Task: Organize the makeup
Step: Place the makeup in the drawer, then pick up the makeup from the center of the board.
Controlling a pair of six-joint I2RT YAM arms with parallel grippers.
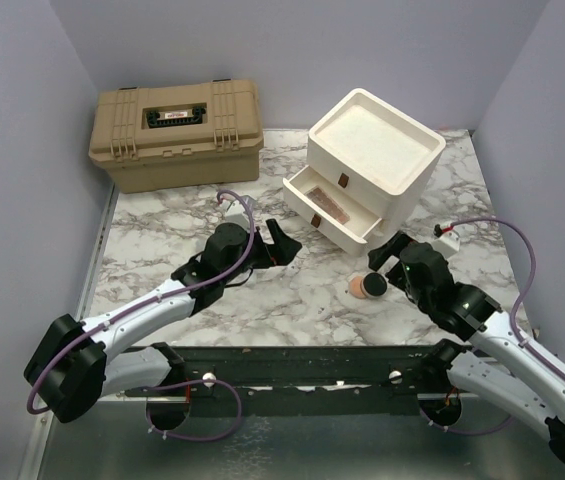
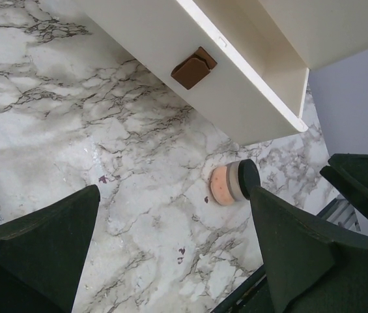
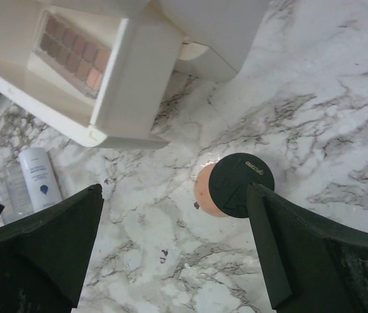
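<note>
The right pincer (image 1: 384,258) stands spread wide and grasps nothing. In its wrist view the two dark fingers (image 3: 47,241) frame the compact (image 3: 236,186), which lies on the marble counter (image 1: 292,290) below them, closer to the right-hand finger. That finger does not touch it. The compact, a jar of peach powder, lies closed on its side, its black lid on. It rests just in front of the near corner of the drawer unit (image 1: 372,165).

The unit's lower drawer is pulled out, and the pink palette (image 3: 73,52) lies flat inside it, its rows of shades facing up.

The left pincer (image 1: 284,240) is also spread wide and empty. It hovers over the counter left of the drawer front and points toward the compact, well apart from it. A whitish bottle (image 3: 38,177) lies on its side on the counter near this pincer.

The tan toolbox (image 1: 175,133) stands closed at the far left of the counter, against the wall.
</note>
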